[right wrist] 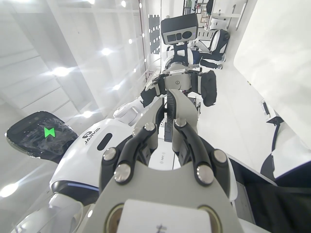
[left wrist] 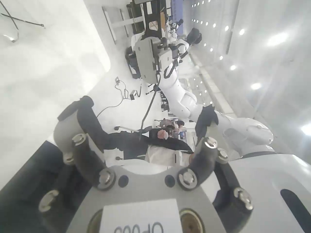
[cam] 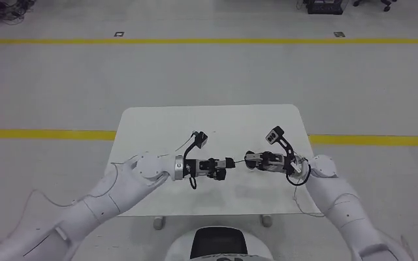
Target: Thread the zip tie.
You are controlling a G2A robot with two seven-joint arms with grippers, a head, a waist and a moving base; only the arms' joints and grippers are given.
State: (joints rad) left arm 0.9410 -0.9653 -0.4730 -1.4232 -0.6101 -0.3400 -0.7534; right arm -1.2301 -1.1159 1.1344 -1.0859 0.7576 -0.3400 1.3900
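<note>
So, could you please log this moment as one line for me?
left gripper open | right gripper shut, hold unclear | grippers tip to tip over table | black strips lying on table

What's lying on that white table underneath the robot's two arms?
On the white rectangular table lie thin black strands, perhaps zip ties. Whatever sits directly beneath the white left arm and white right arm, where they meet, is covered.
</note>
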